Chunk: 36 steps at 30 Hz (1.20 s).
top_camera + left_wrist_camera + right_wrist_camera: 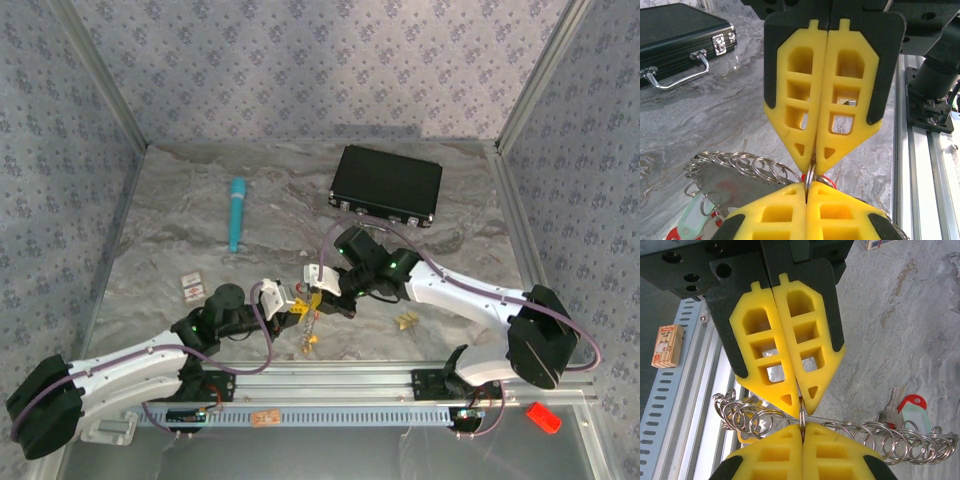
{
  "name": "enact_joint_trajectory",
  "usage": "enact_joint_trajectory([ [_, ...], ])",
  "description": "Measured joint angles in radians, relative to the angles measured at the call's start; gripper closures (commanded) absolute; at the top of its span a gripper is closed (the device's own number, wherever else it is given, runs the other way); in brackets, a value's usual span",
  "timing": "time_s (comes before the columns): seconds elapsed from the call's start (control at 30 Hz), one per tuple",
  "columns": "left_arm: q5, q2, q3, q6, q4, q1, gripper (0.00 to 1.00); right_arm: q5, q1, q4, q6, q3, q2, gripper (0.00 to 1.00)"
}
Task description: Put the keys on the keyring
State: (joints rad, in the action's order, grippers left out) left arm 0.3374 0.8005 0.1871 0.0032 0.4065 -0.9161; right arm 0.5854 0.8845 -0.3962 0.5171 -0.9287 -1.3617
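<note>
We find the left fingers [775, 216] and the right fingers [774, 456] meeting tip to tip over the near middle of the surface [300, 215]. Both pairs are clenched on one small ring [802, 415], seen edge-on between them. The keyring [840, 421], a thin wire, runs just beside that ring and carries a row of many metal rings [900, 440] on either side of the fingers. Keys [896, 407] with a red tag [912, 401] and a whitish tag [914, 416] hang at one end of the row. From above, a yellowish bunch [405, 320], too small for us to make out, lies on the surface to the right, apart from the fingers. A black case [387, 185] and a teal tube [237, 213] lie farther back.
</note>
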Motion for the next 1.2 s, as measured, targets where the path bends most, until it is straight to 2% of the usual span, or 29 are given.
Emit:
enact_joint_trajectory([
  [0.07,0.004,0.0,0.0,0.0,0.001,0.001,1.0,0.005,-0.009,0.013,-0.017,0.004,0.001,0.74],
  [0.13,0.004,-0.001,0.0,-0.001,0.001,0.003,1.0,0.02,-0.032,0.063,-0.041,0.034,0.025,0.69],
  [0.27,0.003,0.0,-0.003,-0.008,0.018,0.006,1.0,0.045,-0.094,0.142,-0.098,0.108,0.094,0.67],
  [0.5,0.003,0.008,-0.014,-0.016,0.064,0.006,1.0,0.066,-0.097,0.199,-0.145,0.157,0.099,0.66],
  [0.7,0.003,0.013,-0.014,-0.016,0.069,0.006,1.0,0.082,-0.09,0.214,-0.158,0.161,0.079,0.7],
  [0.87,0.003,0.014,-0.014,-0.016,0.069,0.006,1.0,0.096,-0.085,0.208,-0.152,0.156,0.055,0.84],
  [1.2,0.003,0.014,-0.014,-0.016,0.069,0.006,1.0,0.105,-0.085,0.176,-0.136,0.146,0.042,1.0],
])
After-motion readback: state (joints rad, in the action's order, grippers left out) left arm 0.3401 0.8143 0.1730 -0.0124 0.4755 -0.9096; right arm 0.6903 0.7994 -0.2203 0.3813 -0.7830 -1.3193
